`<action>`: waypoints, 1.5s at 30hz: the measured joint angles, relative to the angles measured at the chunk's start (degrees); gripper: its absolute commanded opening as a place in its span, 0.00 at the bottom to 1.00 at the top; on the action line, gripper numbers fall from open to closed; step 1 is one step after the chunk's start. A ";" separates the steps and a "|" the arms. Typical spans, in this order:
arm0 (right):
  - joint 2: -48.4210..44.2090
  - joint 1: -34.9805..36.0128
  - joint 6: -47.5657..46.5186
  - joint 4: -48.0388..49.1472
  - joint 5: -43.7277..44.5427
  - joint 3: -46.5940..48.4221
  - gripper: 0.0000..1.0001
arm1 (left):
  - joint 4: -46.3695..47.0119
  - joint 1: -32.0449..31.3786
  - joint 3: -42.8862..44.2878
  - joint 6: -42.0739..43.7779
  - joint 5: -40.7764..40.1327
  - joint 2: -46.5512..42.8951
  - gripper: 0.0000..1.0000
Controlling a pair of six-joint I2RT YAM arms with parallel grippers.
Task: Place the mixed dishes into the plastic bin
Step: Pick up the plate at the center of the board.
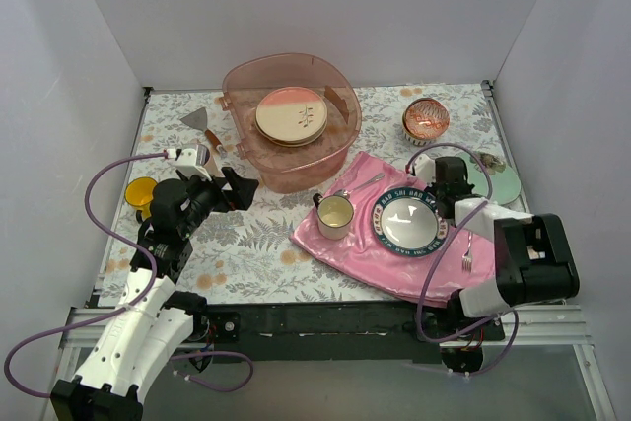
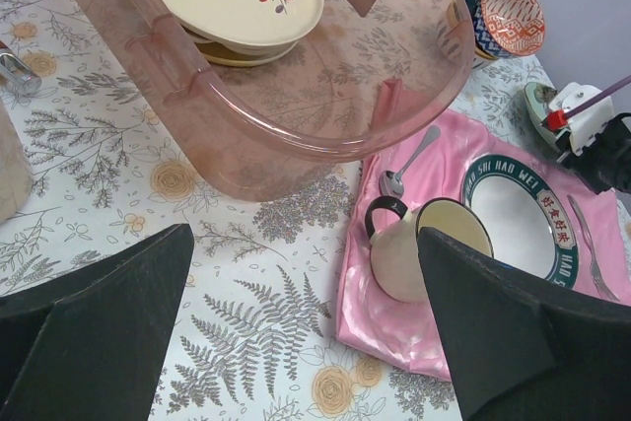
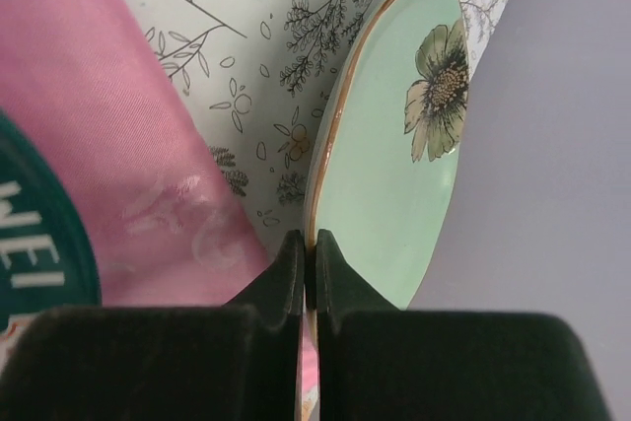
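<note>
Plainly, the bin (image 1: 296, 176) stands at the far middle of the table (image 1: 256, 253); inside it lies a cream plate (image 1: 293, 115) with a twig drawing, stacked on another plate whose edge alone shows in the left wrist view.

To the right of the bin, near the table's right edge, sits the green plate (image 3: 394, 175) with a flower painted on it; the right gripper (image 3: 308, 244) has its fingers pinched almost together on that plate's rim, one finger on each face of the edge; whether the plate is lifted off the table cannot be told.

Just right of the bin and further back stands the red bowl (image 1: 426, 120), apart from the green plate.

In front of the bin to the right spreads a pink cloth (image 1: 394, 244); on it rest a lettered plate (image 1: 409, 221), a cup (image 1: 335, 214) with a dark handle, a spoon (image 1: 360, 186) and a fork (image 1: 467, 251).

To the left of the bin and nearer the arms is the yellow mug (image 1: 141, 194); the left gripper (image 1: 237, 187) hangs just before the bin's near wall, its jaws spread wide and holding nothing.
</note>
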 measured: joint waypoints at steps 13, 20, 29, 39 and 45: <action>-20.59 0.63 -6.05 -16.28 -7.23 1.03 0.01 | 0.02 0.00 0.00 -0.81 2.49 0.74 0.98; -27.36 0.63 -6.62 -27.41 -11.61 2.99 0.01 | 2.01 0.00 -0.59 -5.07 7.58 1.01 0.98; -33.35 0.68 -6.10 -42.18 -19.76 8.31 0.01 | 13.18 -0.39 -4.26 -26.73 20.96 5.90 0.98; -37.11 0.74 -9.25 -51.80 -32.02 14.84 0.01 | 19.04 -12.76 -1.01 -48.54 19.23 17.92 0.98; -41.72 1.01 -16.33 -57.33 -39.21 17.46 0.01 | 19.28 -23.08 4.48 -54.05 10.51 25.09 0.98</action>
